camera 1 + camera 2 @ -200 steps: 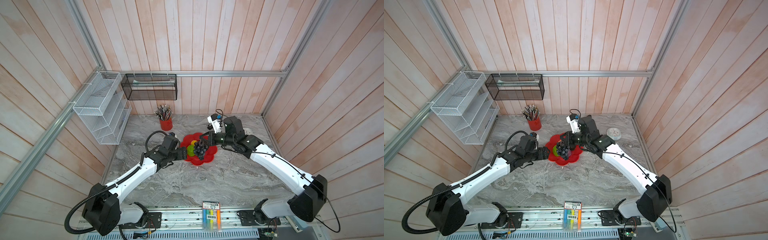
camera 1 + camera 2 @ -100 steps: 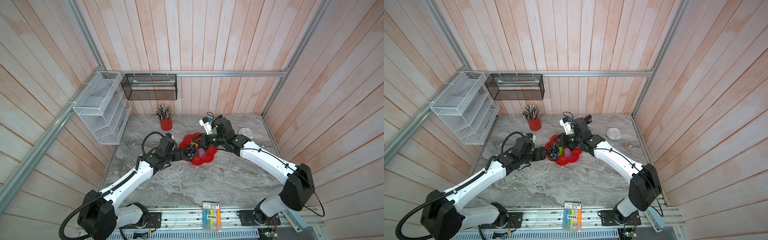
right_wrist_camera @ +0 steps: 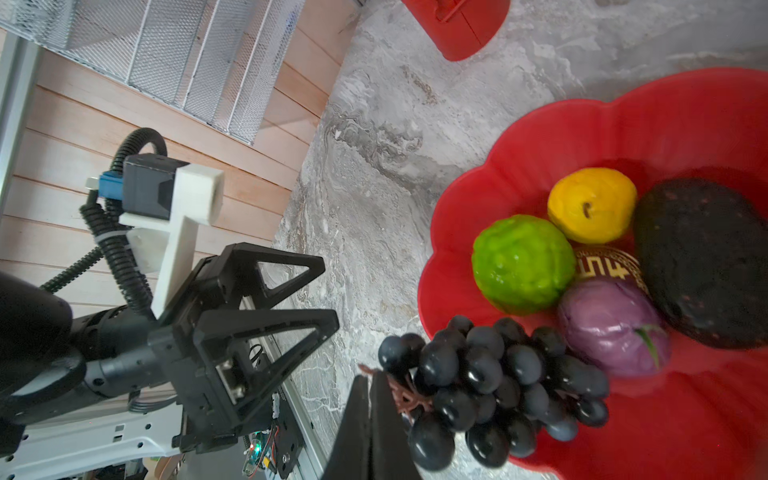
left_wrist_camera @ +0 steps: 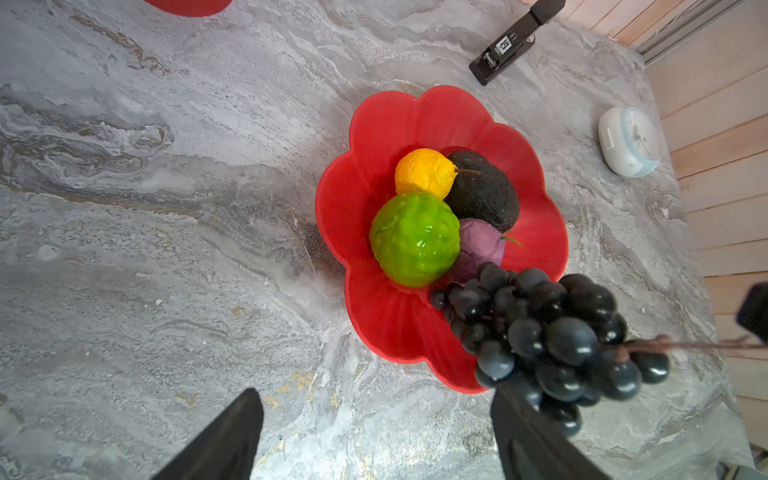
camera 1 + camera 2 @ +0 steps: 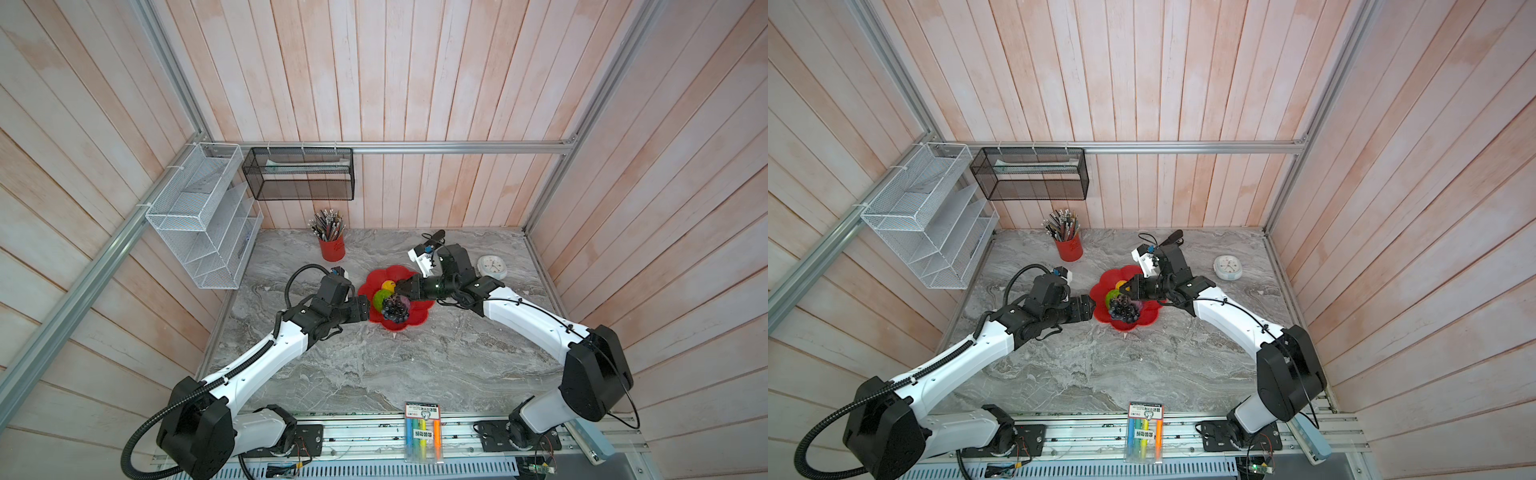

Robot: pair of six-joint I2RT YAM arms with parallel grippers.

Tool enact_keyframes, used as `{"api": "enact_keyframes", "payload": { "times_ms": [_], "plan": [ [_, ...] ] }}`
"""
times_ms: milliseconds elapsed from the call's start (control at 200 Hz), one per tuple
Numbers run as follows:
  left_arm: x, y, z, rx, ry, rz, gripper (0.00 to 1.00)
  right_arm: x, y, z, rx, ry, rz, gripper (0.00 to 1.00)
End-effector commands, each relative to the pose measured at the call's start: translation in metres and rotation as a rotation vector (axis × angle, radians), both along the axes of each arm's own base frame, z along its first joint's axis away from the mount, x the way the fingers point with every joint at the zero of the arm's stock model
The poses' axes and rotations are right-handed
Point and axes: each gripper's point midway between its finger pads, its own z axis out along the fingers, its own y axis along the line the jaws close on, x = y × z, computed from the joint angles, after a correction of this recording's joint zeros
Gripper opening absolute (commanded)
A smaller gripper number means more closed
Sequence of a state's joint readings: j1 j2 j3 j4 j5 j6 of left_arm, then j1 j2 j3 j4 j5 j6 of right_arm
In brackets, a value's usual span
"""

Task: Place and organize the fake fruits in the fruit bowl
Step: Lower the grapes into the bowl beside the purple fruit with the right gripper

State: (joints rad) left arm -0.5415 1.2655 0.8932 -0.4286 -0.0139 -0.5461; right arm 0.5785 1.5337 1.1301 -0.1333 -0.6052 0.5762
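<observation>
Right arm: stretched in from the right, elbow raised, wrist low over the right side of the bowl (image 5: 415, 322), pointing left.
Right gripper (image 3: 371, 380): pressed fully closed on the brown stem of the grapes (image 3: 490, 382).
Left arm: stretched in from the near left, forearm low, pointing right at the bowl's left rim.
Left gripper (image 5: 365, 308): spread wide, nothing in it, just outside the left rim, near the grapes but apart.
Grapes: hung by the stem over the bowl's near-left part; contact with the bowl not clear.
Fruits: five, with four lying in the bowl and one held.
In the bowl: yellow (image 4: 424, 172), green (image 4: 415, 239), avocado (image 4: 484, 193), purple (image 4: 480, 243), packed close around the gold emblem (image 3: 602, 266).
Other counts: two arms, one bowl, one cup (image 5: 331, 248) at far left, one clock (image 5: 491, 267) at right, one stapler (image 4: 505, 43) at far.
Since a second ago: right elbow swung in leftward; both grippers' spread unchanged; grapes held throughout and lowered with the right gripper; bowl in the same place.
</observation>
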Motion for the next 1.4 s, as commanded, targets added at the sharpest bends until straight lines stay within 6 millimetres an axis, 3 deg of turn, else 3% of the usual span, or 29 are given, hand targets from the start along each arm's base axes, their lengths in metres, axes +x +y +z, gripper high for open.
{"api": "enact_keyframes", "payload": {
  "times_ms": [0, 510, 975, 1395],
  "plan": [
    [0.005, -0.003, 0.001, -0.014, 0.000, -0.001, 0.88, 0.002, -0.009, 0.018, 0.074, -0.053, 0.024, 0.00],
    [0.009, -0.008, -0.003, -0.001, 0.033, -0.011, 0.88, 0.024, -0.051, -0.007, 0.117, -0.044, -0.048, 0.00],
    [0.008, -0.012, -0.004, -0.015, 0.047, -0.024, 0.88, 0.040, -0.097, -0.013, 0.112, -0.109, -0.227, 0.00],
    [0.005, -0.015, -0.008, -0.016, 0.063, -0.040, 0.88, 0.069, -0.084, -0.045, 0.060, -0.093, -0.145, 0.00]
  ]
}}
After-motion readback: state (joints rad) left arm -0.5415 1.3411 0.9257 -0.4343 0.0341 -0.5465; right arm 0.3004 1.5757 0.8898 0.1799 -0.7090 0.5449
